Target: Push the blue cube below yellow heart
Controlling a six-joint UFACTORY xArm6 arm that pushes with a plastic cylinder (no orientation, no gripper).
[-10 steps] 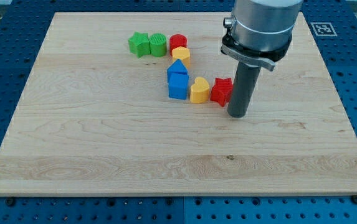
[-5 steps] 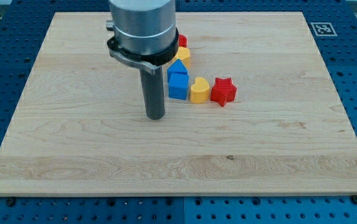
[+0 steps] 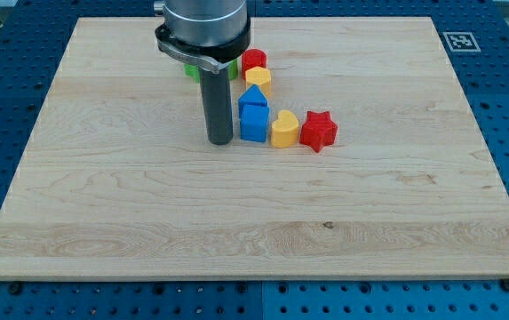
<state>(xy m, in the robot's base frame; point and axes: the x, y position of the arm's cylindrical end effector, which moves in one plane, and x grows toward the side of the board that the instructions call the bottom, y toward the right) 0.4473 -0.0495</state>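
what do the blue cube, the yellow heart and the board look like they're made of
Blue cube: likely plastic; flat, even colour, matte sheen. Yellow heart: probably the same; smooth rounded edges, uniform colour. Board: looks like light wood; visible grain in joined strips, a small knot.

No readable words, brands or numbers are shown. Only a black-and-white square fiducial marker [image 3: 459, 41] is seen, placed on the blue perforated surface [image 3: 503, 107] beside the wooden board's top right corner.

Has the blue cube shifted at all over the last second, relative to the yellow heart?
No. The blue cube sits where it was, just left of the yellow heart in the view. Only my tip moved, now just left of the cube.
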